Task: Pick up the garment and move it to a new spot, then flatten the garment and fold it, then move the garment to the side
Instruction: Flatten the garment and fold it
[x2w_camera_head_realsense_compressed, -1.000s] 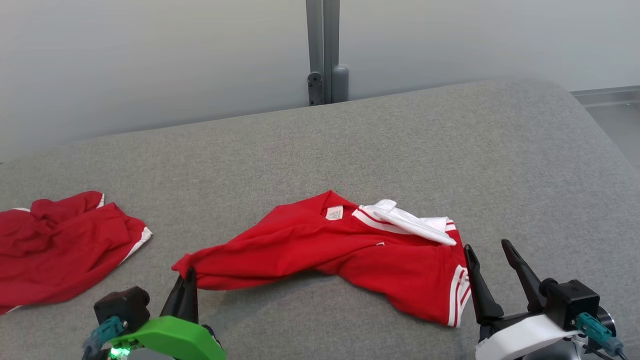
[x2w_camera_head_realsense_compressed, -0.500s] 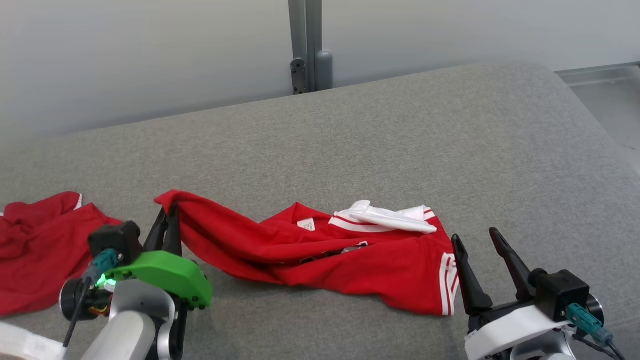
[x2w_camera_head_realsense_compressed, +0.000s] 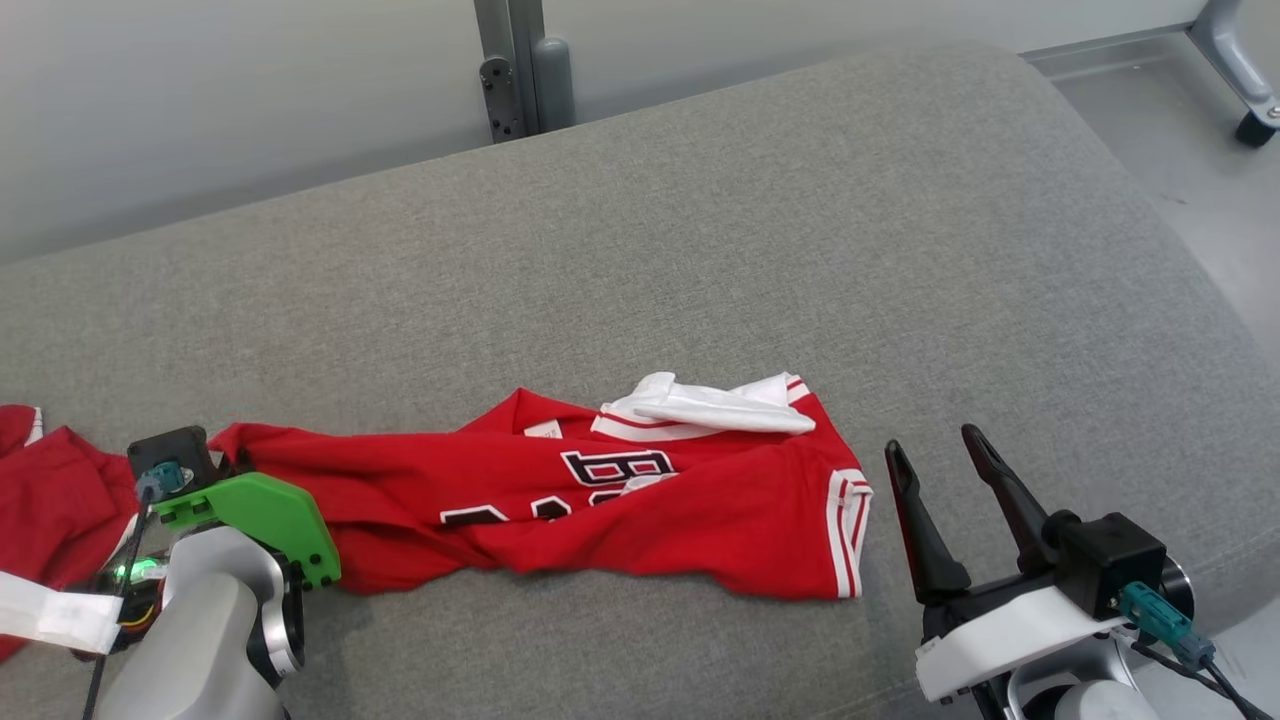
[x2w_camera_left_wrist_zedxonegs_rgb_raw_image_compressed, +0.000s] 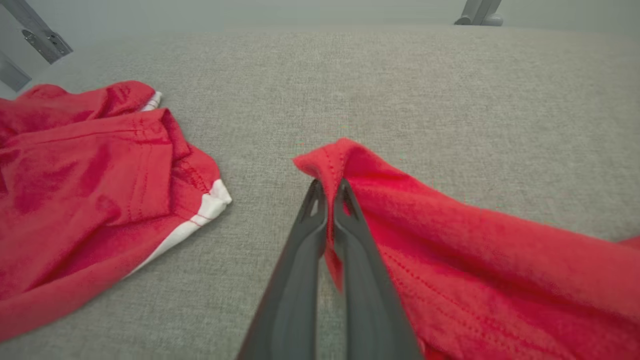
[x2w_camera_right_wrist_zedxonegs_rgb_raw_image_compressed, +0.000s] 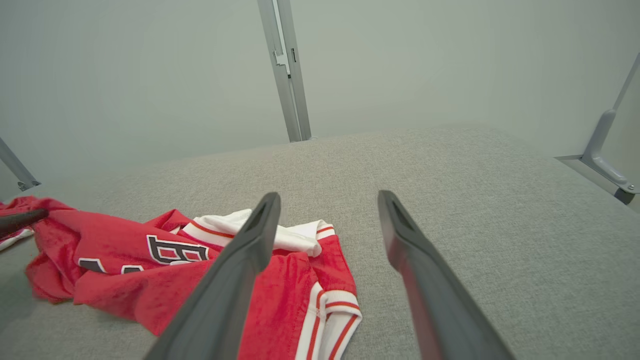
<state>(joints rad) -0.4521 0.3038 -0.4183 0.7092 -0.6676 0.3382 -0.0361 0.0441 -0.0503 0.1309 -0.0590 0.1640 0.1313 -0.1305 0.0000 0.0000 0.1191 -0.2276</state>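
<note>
Now, biggest first: the grey pad (x2w_camera_head_realsense_compressed: 700, 200) sits differently in the head view vs. 1 s ago, but that's the cam turning, not the pad moving. The real change is the garment (x2w_camera_head_realsense_compressed: 700, 520). It lay bunched w/ its left end low by the left tool. That end is now drawn out sideways toward the second red garment (x2w_camera_left_wrist_zedxonegs_rgb_raw_image_compressed: 85, 190), so the body stretches long across the near part of the pad and black lettering (x2w_camera_head_realsense_compressed: 615, 467) shows on the chest. Judgement: the relocation is approx. done and flattening has begun, but the middle is still creased and twisted, so it's not ready to fold.

Left tool (x2w_camera_left_wrist_zedxonegs_rgb_raw_image_compressed: 327, 192) is pressed together, pinching a hem corner, w/ cloth peaked over the tips. Right tool (x2w_camera_head_realsense_compressed: 930, 440) is spread and empty, just beside the striped sleeve (x2w_camera_head_realsense_compressed: 848, 520) and not touching it, same relation as before.

Materials:
- **Pad:** coarse matte woven upholstery w/ a soft rounded edge; prob. drags on cloth a bit.
- **Garment:** thin, limp red knit lying in soft ridges, hem stitching visible.
- **Second red garment:** similar cloth, crumpled, white trim.
- **Tool fingers (x2w_camera_right_wrist_zedxonegs_rgb_raw_image_compressed: 235, 280):** long, dark, tapered, and hard by the look.
- **White collar (x2w_camera_head_realsense_compressed: 715, 408):** thicker, folded flat, red-striped.
- **Small white label (x2w_camera_head_realsense_compressed: 543, 430):** inside the neck.
</note>
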